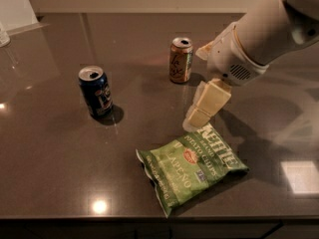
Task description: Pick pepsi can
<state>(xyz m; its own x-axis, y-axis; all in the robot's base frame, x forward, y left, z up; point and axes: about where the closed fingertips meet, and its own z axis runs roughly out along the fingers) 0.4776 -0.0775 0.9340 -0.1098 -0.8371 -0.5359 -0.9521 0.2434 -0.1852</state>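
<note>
The pepsi can (95, 91) is dark blue with a silver open top and stands upright on the dark countertop (50, 148) at the left. My gripper (197, 86) hangs over the counter's middle right, well to the right of the can and apart from it. Its two cream fingers are spread open with nothing between them; the lower finger (206, 105) points down toward the chip bag, and the upper one sits just right of the orange-tan can.
An orange-tan can (180, 59) with script lettering stands upright behind the gripper, to its left. A green chip bag (192, 166) lies flat near the front edge, just below the gripper. A white wall runs along the counter's back.
</note>
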